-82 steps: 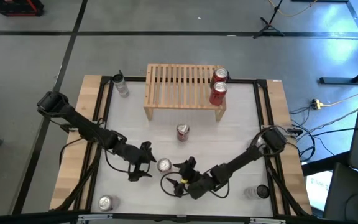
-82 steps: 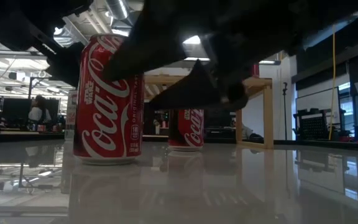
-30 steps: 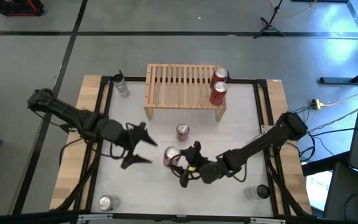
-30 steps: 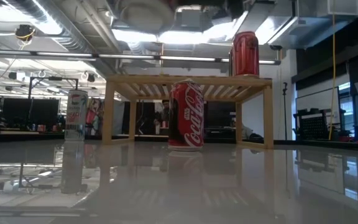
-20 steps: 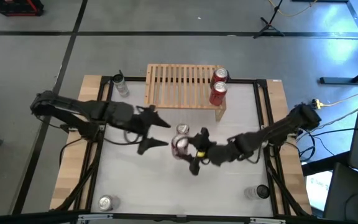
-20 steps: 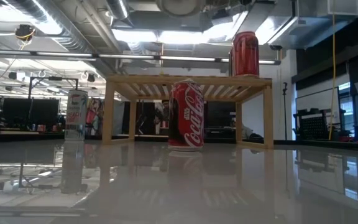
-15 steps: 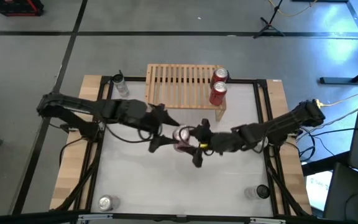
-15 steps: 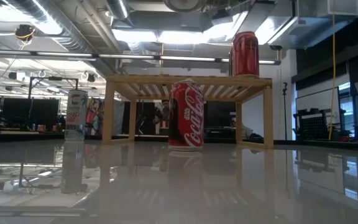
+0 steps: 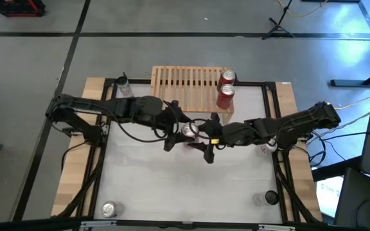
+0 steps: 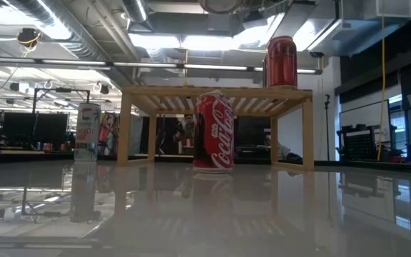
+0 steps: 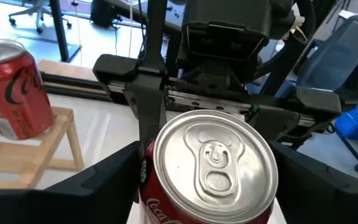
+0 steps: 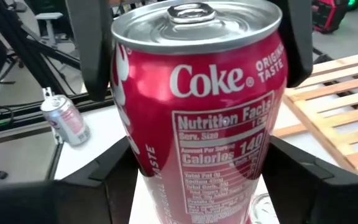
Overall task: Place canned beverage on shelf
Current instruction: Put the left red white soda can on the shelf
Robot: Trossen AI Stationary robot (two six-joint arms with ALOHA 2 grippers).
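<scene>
Two cans [image 9: 224,88] already sit on the shelf [image 9: 186,82], and your right gripper [image 9: 198,135] grasps a third can [image 9: 189,131] just short of it, the left gripper [image 9: 175,128] spread around it, so placing remains.

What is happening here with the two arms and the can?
The right gripper holds a red Coke can above the table, just in front of the wooden shelf. The left gripper is at the same can from the opposite side; whether it grips, I cannot tell. Two red cans already stand on the shelf's right end.
</scene>
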